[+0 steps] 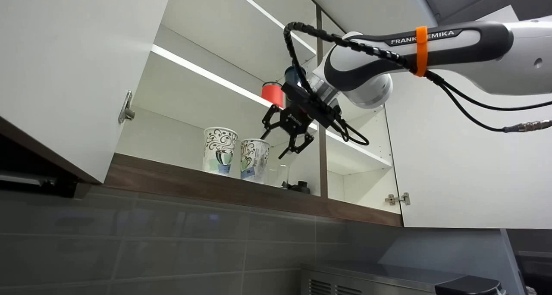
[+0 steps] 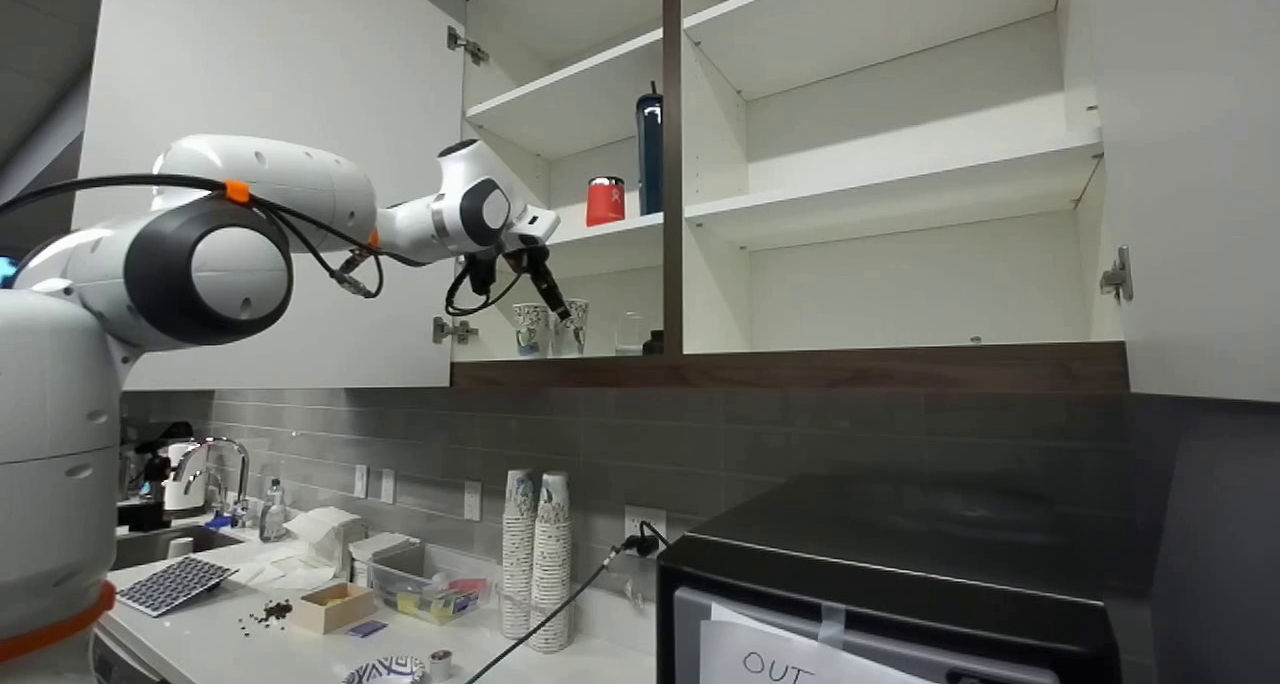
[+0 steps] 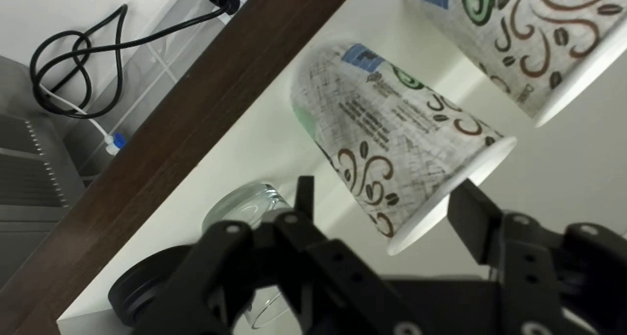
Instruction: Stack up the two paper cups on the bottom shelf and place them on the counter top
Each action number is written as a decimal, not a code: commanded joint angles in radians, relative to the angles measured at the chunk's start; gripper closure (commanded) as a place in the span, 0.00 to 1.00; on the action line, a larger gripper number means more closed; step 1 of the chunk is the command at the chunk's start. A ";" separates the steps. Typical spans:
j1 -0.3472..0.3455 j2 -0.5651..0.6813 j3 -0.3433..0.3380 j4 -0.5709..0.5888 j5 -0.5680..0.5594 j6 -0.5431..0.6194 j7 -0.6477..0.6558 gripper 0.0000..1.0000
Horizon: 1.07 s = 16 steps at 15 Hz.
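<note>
Wrist view: parted wide and empty, the gripper [image 3: 384, 193] hangs by the rim of one paper cup [image 3: 384, 124] on the bottom shelf [image 3: 250, 144], its twin [image 3: 529, 36] just beside, and to my eye should centre that cup before closing gently, clear of the glass [image 3: 245, 205].

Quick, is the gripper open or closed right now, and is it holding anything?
Black two-fingered gripper: open, holding nothing, near a tapered white paper cup with brown swirls.

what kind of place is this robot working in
Most likely a kitchen, perhaps a shared one at a workplace: there is a curved faucet, a white counter bearing tall stacks of paper cups, and an open wall cabinet above.
</note>
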 commanded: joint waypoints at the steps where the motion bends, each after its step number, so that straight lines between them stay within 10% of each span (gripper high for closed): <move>1: 0.029 0.029 -0.026 0.052 -0.056 -0.060 0.004 0.58; 7: 0.003 0.032 -0.026 0.087 -0.045 -0.075 0.025 1.00; 16: -0.020 0.042 -0.068 0.133 0.142 -0.085 0.149 0.99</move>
